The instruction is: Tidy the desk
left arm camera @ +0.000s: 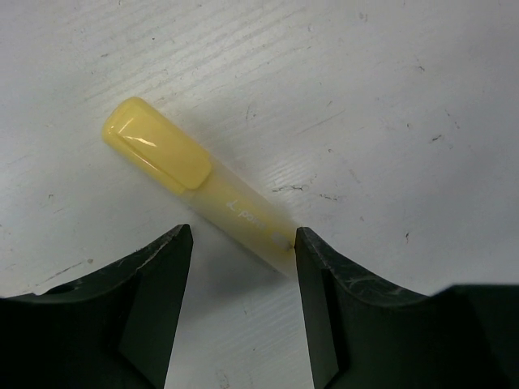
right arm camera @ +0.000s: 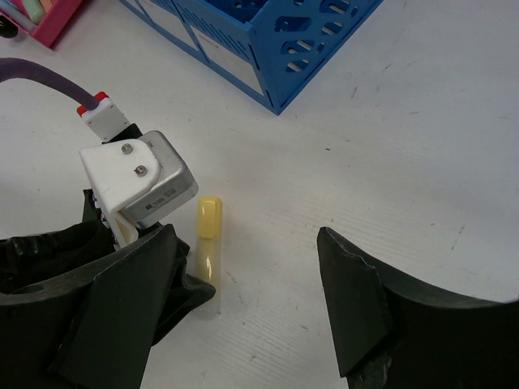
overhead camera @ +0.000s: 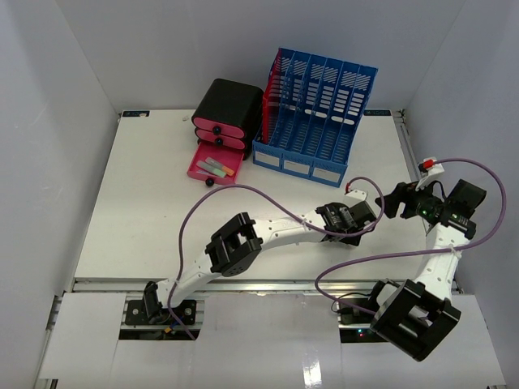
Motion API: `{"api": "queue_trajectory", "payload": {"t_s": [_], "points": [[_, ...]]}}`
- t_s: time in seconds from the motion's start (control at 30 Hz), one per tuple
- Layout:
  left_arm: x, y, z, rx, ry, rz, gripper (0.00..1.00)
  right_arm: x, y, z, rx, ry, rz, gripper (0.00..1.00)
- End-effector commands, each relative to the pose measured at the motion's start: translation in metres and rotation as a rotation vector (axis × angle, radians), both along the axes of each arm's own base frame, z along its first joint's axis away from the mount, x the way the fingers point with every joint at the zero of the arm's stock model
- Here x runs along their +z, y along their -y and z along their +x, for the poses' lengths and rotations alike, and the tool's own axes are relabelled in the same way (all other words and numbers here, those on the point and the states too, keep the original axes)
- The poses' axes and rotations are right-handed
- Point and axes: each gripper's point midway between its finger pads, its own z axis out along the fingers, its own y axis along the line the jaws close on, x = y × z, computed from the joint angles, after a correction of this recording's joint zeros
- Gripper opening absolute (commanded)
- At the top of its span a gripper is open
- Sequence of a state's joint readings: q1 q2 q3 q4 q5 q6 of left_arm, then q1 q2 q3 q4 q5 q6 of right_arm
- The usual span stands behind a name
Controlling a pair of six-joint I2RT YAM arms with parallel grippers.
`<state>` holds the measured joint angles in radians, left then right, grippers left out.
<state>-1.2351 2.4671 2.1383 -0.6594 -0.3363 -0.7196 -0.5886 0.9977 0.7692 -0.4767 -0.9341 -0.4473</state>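
Note:
The desk [overhead camera: 146, 203] is a white tabletop with metal rails. A yellow highlighter [left arm camera: 195, 182] lies flat on it. My left gripper [left arm camera: 241, 247] is open and low over the highlighter's clear end, which touches the right finger. In the top view the left gripper [overhead camera: 353, 222] hides the highlighter. My right gripper [right arm camera: 247, 271] is open and empty. It hovers just right of the left gripper, with the highlighter [right arm camera: 208, 231] and the left wrist's white camera block [right arm camera: 138, 180] in its view. In the top view the right gripper [overhead camera: 391, 201] is near the desk's right side.
A blue file rack [overhead camera: 316, 113] stands at the back middle and shows in the right wrist view [right arm camera: 268, 40]. A black and pink drawer unit [overhead camera: 227, 113] stands left of it. Its bottom drawer [overhead camera: 212, 168] is pulled out with markers inside. Purple cables loop over both arms.

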Motion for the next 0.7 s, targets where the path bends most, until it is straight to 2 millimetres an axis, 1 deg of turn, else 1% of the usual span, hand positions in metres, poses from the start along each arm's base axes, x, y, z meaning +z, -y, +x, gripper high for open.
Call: {"api": "queue_trajectory", "payload": {"t_s": [0.0,0.1,0.17,0.27,0.37,0.67], "points": [[-0.046,-0.056,0.003,0.096,-0.036,0.218,0.65,0.003,-0.005,-0.004,0.017,0.015,0.032,0.77],[-0.04,-0.064,-0.002,0.117,-0.054,0.188,0.65,0.003,-0.005,-0.004,0.019,0.015,0.034,0.77],[-0.024,-0.059,-0.005,0.118,-0.061,0.109,0.65,0.004,-0.006,-0.004,0.021,0.018,0.034,0.77],[0.001,-0.058,-0.011,0.124,-0.076,0.029,0.66,0.004,-0.007,-0.005,0.024,0.02,0.036,0.77],[0.018,-0.051,-0.012,0.127,-0.084,-0.026,0.68,0.004,-0.007,-0.005,0.025,0.023,0.037,0.77],[0.029,-0.038,-0.007,0.201,-0.126,-0.11,0.72,0.005,-0.008,-0.006,0.031,0.03,0.038,0.77]]}}
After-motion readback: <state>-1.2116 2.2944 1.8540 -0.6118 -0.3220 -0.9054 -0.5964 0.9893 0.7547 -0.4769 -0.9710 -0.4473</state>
